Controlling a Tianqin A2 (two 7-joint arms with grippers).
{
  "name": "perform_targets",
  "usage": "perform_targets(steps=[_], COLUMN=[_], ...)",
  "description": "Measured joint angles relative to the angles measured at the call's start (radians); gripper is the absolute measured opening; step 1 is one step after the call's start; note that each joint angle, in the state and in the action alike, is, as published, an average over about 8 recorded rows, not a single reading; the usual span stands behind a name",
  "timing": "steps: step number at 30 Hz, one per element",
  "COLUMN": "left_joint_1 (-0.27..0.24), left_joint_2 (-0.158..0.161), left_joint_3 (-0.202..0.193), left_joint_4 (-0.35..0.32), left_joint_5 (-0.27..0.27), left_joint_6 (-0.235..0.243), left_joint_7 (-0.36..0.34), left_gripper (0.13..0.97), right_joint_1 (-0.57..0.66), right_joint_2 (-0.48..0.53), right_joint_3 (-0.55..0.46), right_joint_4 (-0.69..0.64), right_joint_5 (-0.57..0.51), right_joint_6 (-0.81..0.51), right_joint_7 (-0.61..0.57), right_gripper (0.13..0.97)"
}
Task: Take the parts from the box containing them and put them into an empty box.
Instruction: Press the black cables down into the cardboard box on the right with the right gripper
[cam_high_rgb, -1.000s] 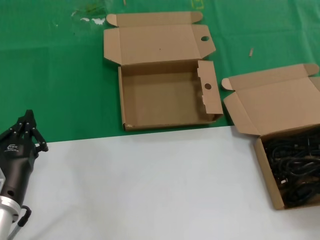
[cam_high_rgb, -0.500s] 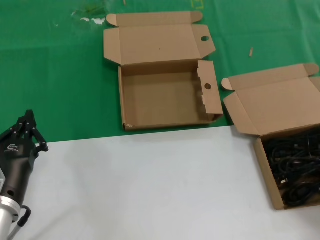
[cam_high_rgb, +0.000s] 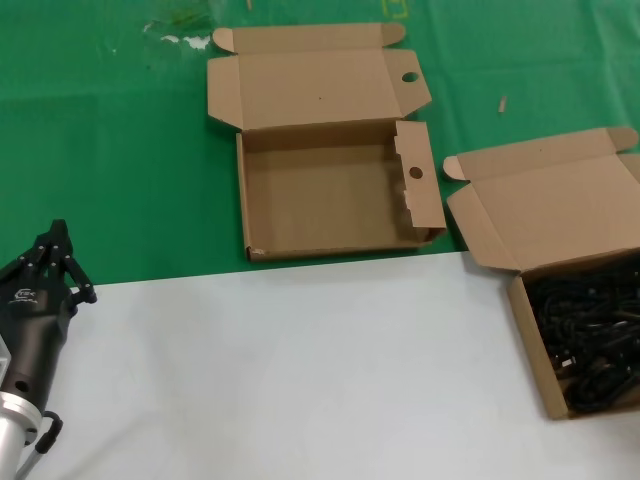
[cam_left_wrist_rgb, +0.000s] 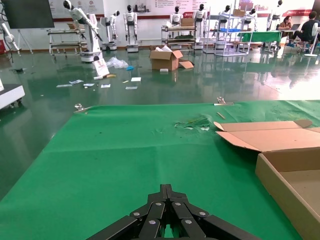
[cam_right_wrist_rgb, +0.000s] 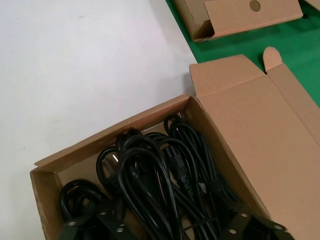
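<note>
Our left gripper (cam_high_rgb: 57, 240) sits at the near left over the edge of the white table surface (cam_high_rgb: 300, 370), its black fingers pinched to a narrow point, holding nothing. Ahead of it and to its right, on the green mat (cam_high_rgb: 100, 150), lies the shallow brown cardboard box with round holes in its flaps (cam_high_rgb: 330, 195), lid folded back. Farther right rests the plain-lidded brown cardboard box (cam_high_rgb: 540, 215), holding tangled black power cords (cam_high_rgb: 590, 335). Our right gripper (cam_right_wrist_rgb: 170, 227) reaches down into the box among those cords, its two black fingers spread wide apart, gripping nothing.
</note>
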Motion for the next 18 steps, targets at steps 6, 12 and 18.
perform_targets(steps=[6,12,18], left_joint_1=[0.0,0.0,0.0], left_joint_2=[0.0,0.0,0.0], left_joint_3=[0.0,0.0,0.0], left_joint_4=[0.0,0.0,0.0], left_joint_5=[0.0,0.0,0.0], left_joint_6=[0.0,0.0,0.0], left_joint_7=[0.0,0.0,0.0], left_gripper=[0.14,0.14,0.14], right_joint_1=[-0.001,-0.011,-0.018], right_joint_2=[-0.005,-0.004,0.007], right_joint_3=[0.007,0.015,0.024], right_joint_4=[0.007,0.015,0.032], right_joint_5=[-0.01,-0.015,-0.015], right_joint_6=[-0.008,-0.013,-0.031], right_joint_7=[0.007,0.017,0.046], right_gripper=[0.603,0.475,0.355])
